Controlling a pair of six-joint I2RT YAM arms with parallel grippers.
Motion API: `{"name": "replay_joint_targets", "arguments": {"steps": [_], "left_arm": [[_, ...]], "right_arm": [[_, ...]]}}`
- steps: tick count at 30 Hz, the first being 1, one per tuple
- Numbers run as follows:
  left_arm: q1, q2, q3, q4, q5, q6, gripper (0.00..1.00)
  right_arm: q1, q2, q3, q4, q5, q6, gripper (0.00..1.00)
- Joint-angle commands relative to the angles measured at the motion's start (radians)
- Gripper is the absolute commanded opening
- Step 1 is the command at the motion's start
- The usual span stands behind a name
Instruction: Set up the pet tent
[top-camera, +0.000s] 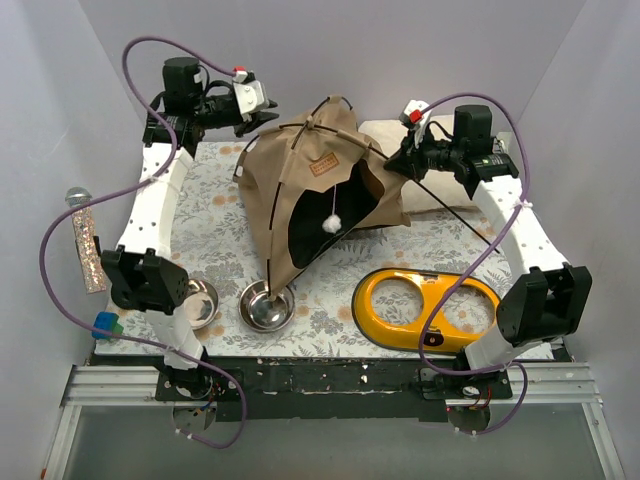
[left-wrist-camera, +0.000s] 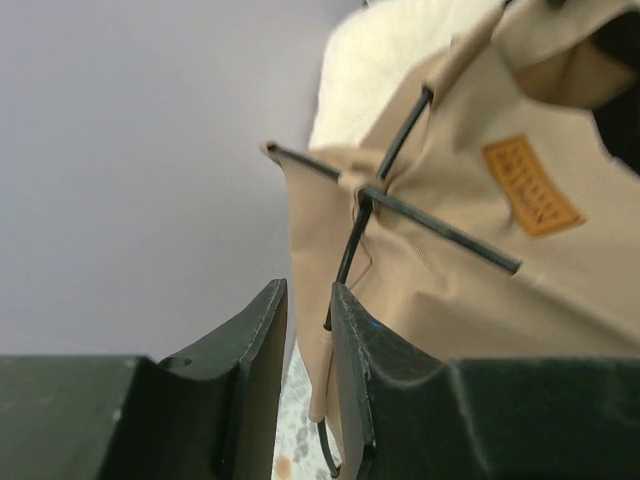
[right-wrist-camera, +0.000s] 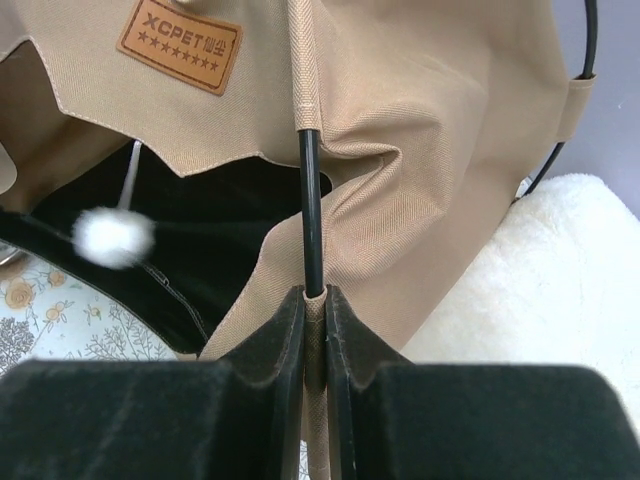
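Observation:
The tan-brown pet tent (top-camera: 310, 175) stands partly raised at the middle back of the mat, its black-lined doorway facing the front and a white pom-pom (top-camera: 332, 224) hanging in it. My right gripper (top-camera: 395, 165) is at the tent's right side. In the right wrist view it (right-wrist-camera: 314, 295) is shut on the fabric sleeve of a black rod (right-wrist-camera: 310, 200). My left gripper (top-camera: 266, 116) is at the tent's upper left corner. Its jaws (left-wrist-camera: 308, 290) stand a little apart, and the tent's edge (left-wrist-camera: 470, 270) and a thin rod show just beyond the gap.
A cream fluffy cushion (top-camera: 440, 190) lies behind the tent on the right. A yellow two-hole bowl stand (top-camera: 425, 305) lies at the front right. Two steel bowls (top-camera: 267, 305) (top-camera: 198, 302) sit at the front left. A glittery stick (top-camera: 88, 245) lies off the mat's left edge.

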Motion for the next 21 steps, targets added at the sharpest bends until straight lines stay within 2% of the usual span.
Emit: {"name": "replay_joint_targets", "arguments": {"steps": [1,17,21], "left_arm": [[-0.017,0.054,0.024,-0.142,-0.061,0.159,0.23],[-0.123,0.112,0.007,-0.139,-0.147,0.24,0.23],[-0.123,0.124,-0.004,-0.127,-0.18,0.225,0.14]], "right_arm": [[0.002,-0.067,0.018,0.044,-0.044,-0.006,0.01],[0.009,-0.064,0.027,0.047,-0.073,-0.005,0.01],[0.009,-0.066,0.024,0.047,-0.075,-0.011,0.01]]}}
